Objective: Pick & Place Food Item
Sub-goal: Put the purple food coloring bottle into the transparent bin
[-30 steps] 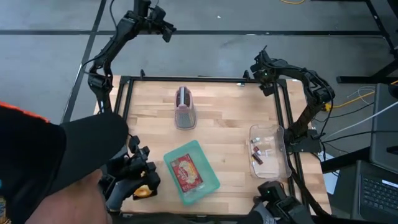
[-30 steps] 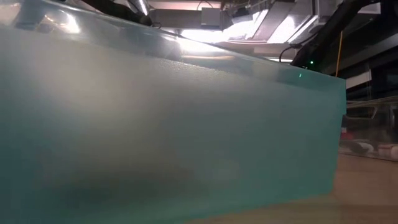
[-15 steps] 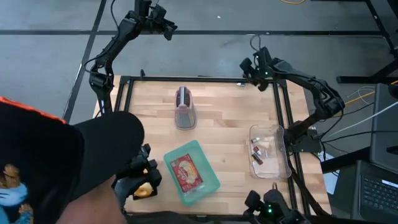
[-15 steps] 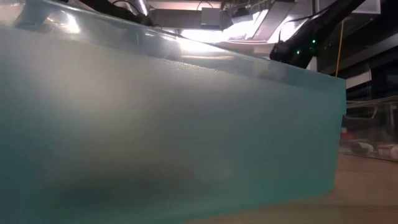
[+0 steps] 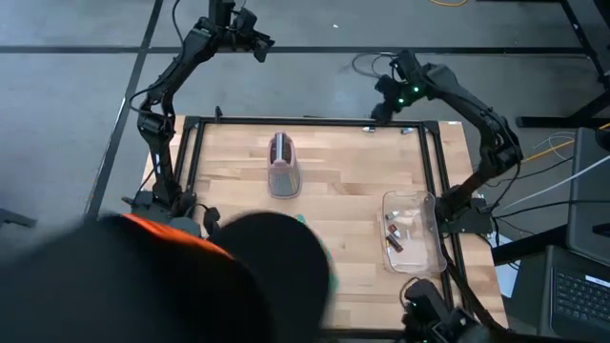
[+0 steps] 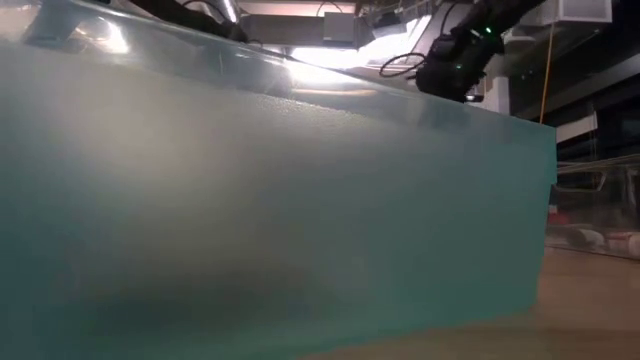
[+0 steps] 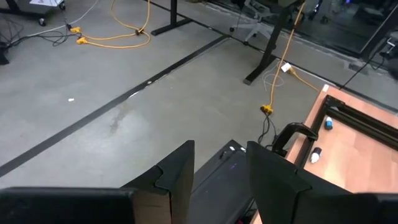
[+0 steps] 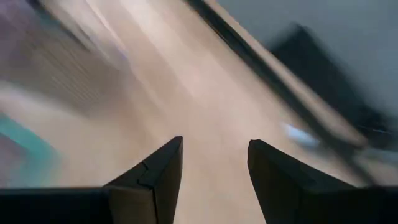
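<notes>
My left gripper (image 5: 255, 42) (image 7: 221, 152) hangs open and bare high beyond the table's far left corner, over the floor. Above the far right corner my right gripper (image 5: 383, 93) (image 8: 214, 149) (image 6: 452, 68) is open too, with nothing between its fingers, pointing down at the wood. The teal tray's wall (image 6: 300, 220) fills the low view. In the high view a person's head in a black cap with an orange edge covers the tray and whatever food item lies on it. A clear ribbed cup (image 5: 283, 164) with something dark red inside lies on its side at the far middle.
A clear plastic bin (image 5: 424, 250) with a few small wrapped pieces (image 5: 394, 238) sits at the table's right edge. A black metal frame (image 5: 305, 122) runs around the tabletop. The person leans over the near left part of the table.
My right gripper has risen and swung leftward beyond the table's far right corner, rolling about its own axis as it went. The person has leaned farther over the near left of the table and now covers the teal tray and the red packet on it.
</notes>
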You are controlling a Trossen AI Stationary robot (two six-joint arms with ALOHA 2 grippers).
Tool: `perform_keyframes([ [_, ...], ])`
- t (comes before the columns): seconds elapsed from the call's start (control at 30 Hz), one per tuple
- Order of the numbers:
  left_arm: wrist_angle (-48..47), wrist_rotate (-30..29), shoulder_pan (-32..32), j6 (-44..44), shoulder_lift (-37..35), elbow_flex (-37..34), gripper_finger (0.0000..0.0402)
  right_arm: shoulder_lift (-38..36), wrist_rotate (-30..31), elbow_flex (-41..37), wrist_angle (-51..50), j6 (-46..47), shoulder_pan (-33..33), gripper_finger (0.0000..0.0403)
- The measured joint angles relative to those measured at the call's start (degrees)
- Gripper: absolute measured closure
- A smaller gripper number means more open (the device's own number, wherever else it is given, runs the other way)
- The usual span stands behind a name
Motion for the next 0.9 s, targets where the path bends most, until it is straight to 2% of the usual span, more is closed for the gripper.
perform_keyframes([
  [0.1,-0.1,0.0,-0.2,0.0,0.0,0.0,0.0261,3.6,15.8,6.8,-14.7,-17.2,-0.1,0.0225],
  [0.2,-0.2,-0.1,-0.6,-1.1,0.0,0.0,0.0261,7.0,28.3,8.0,-19.8,-27.0,-0.9,0.0225],
  [0.3,-0.2,-0.4,-1.0,-0.8,0.0,0.0,0.0261,8.7,29.6,7.6,-17.3,-25.4,-2.5,0.0225],
  [0.53,-0.2,-3.2,-1.3,4.5,0.0,0.0,0.0261,12.2,34.4,7.5,-18.6,-25.9,-2.3,0.0225],
  [0.67,-0.2,-3.6,-1.2,4.6,0.0,0.0,0.0261,15.9,43.8,7.5,-19.9,-25.7,-1.6,0.0225],
  [0.9,0.2,-3.6,-1.2,4.7,0.0,0.0,0.0261,21.8,48.9,7.5,-20.9,-24.7,-3.2,0.0225],
])
